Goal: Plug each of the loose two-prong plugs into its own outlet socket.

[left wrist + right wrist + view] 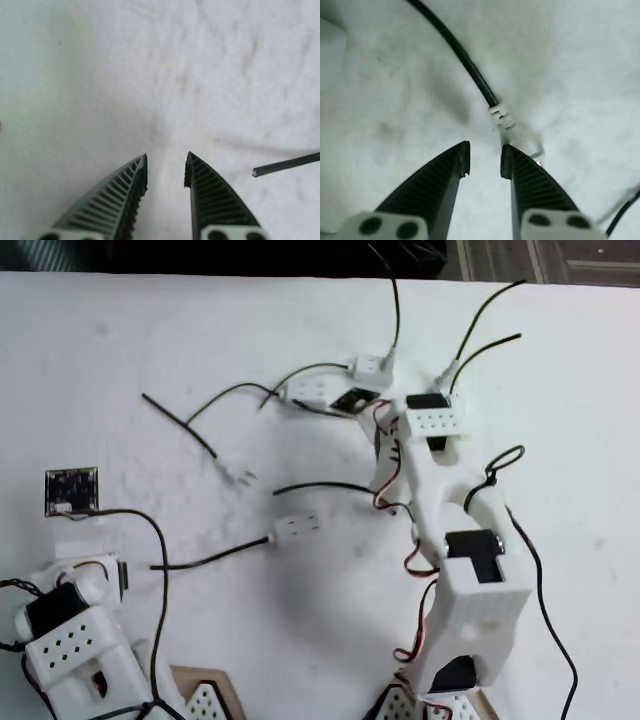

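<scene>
A loose two-prong plug (238, 475) lies left of centre, its black cable running up and left. White outlet sockets lie at mid-table (298, 525) and farther back (312, 390), with another white piece (370, 365) beside the latter. My right gripper (353, 400) hovers in front of those two back pieces. It (484, 160) is open, and a white plug (504, 120) on a black cable lies just off one fingertip (509, 161), not between the fingers. My left gripper (166, 170) is open over bare table at the near left (100, 575).
A black cable end (285, 165) lies close beside the left gripper; it belongs to the mid-table socket's cable (205, 558). A small dark square (72, 490) sits at the left. More black cables (480, 350) trail across the back right.
</scene>
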